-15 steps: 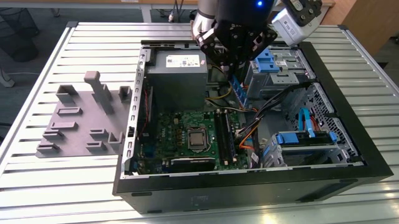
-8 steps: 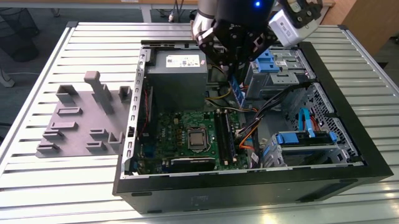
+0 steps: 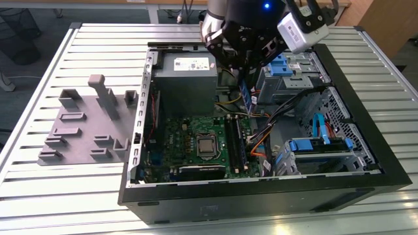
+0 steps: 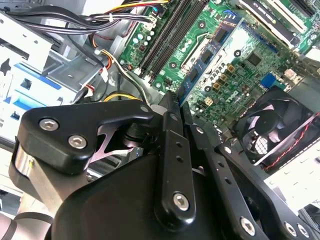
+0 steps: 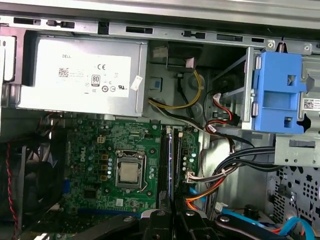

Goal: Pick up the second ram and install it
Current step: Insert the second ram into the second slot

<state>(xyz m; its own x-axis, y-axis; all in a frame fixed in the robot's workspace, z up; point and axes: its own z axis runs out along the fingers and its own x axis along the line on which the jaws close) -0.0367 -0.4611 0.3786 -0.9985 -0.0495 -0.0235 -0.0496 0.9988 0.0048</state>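
second ram point(image 3: 246, 95), edge-down in pincer point(image 3: 248, 73), long axis along slots

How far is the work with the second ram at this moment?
Picked up: the tool is shut on the second ram. In hand: it hangs over the black slots of the motherboard. Left: seating it; it does not look pressed into a slot yet.
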